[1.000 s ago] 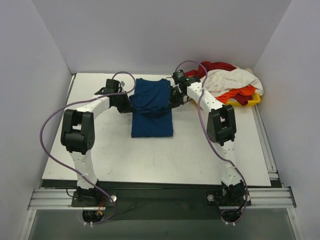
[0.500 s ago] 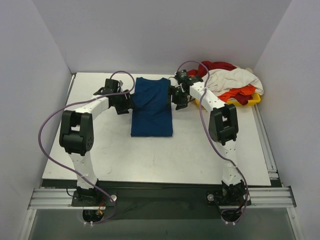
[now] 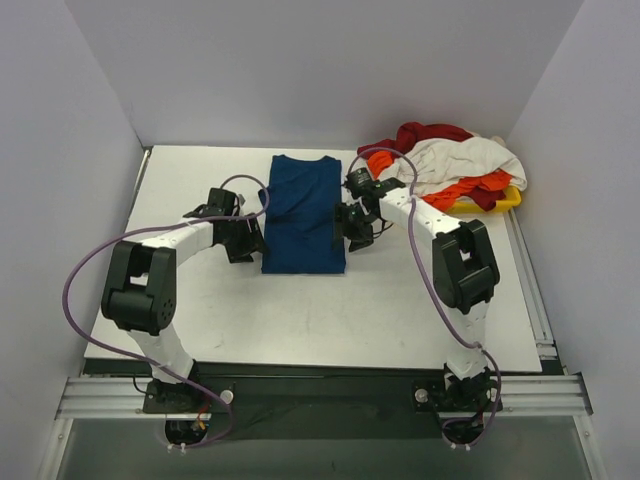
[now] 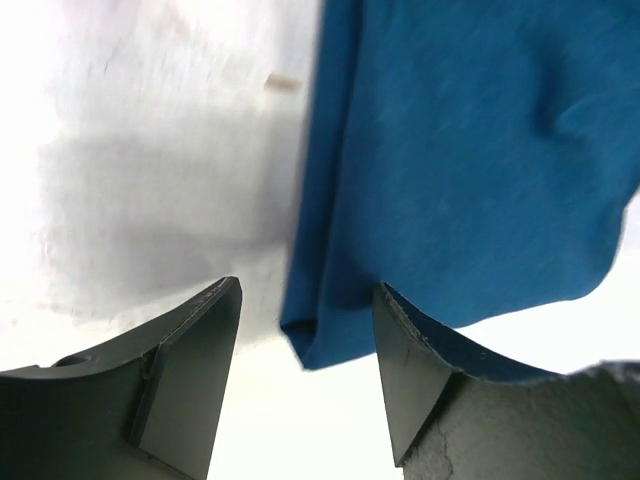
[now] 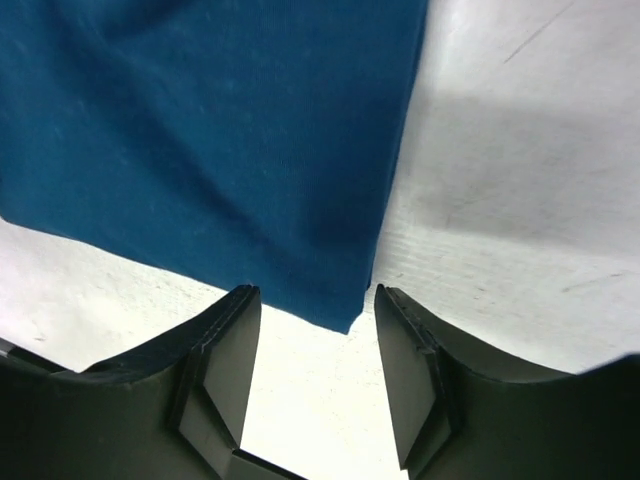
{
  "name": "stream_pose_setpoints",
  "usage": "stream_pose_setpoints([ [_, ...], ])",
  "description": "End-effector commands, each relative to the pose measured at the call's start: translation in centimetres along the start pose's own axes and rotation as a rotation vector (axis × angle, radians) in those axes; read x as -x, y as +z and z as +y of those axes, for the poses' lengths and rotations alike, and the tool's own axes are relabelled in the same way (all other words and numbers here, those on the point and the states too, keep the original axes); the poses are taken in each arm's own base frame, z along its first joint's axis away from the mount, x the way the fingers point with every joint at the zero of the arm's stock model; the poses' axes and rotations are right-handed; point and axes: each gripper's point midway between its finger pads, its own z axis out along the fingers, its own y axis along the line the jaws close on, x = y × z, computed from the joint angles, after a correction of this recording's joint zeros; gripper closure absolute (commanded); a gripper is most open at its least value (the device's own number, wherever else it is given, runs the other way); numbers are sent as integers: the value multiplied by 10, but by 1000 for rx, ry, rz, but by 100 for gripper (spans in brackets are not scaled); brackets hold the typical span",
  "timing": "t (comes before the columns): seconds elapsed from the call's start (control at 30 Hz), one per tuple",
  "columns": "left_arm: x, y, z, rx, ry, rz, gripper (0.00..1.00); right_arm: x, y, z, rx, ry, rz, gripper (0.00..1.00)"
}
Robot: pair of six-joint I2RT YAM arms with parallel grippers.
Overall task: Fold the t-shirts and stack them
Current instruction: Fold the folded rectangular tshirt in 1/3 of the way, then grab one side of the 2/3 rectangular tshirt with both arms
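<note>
Now we see the dark blue t-shirt (image 3: 303,215) lying flat on the white table (image 3: 300,310), folded into a long narrow rectangle with one short end toward the arm bases and the other away from them. We take this shirt as our marker for everything else.

Just off its left edge, close to the near left corner, sits the left gripper (image 3: 243,240). Its jaws stand apart, clamped on nothing. In the left wrist view we find that corner of the cloth lying between the two dark fingers (image 4: 190,370), and one finger overlaps the shirt's edge in the picture, though we cannot tell whether it touches.

Just off the shirt's right edge, near the near right corner, sits the right gripper (image 3: 352,225), its jaws likewise apart and holding nothing. The right wrist view shows the pointed blue corner in the gap between its fingers (image 5: 222,360), with bare table on either side.

Well to the right of the blue shirt and beside its far half, a loose heap holds a dark red shirt (image 3: 430,133), a white shirt (image 3: 465,160) and an orange shirt (image 3: 465,188), all resting on a yellow tray (image 3: 505,200)
</note>
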Motion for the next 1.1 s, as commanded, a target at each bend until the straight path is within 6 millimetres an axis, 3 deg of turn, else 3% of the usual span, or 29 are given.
stream_pose_setpoints([
  [0.0, 9, -14, -10, -35, 22, -73, 35, -11, -5, 6, 13, 12, -4, 51],
  [0.17, -4, -13, -4, -27, 13, -54, 35, -23, 3, 1, -10, 20, 15, 56],
  [0.77, -18, -10, 0, -25, 1, -40, 36, -55, 19, -10, -44, 44, 76, 65],
  [1.07, -28, -8, 6, 0, -7, -14, 42, -57, 26, -3, -3, 54, 92, 82],
])
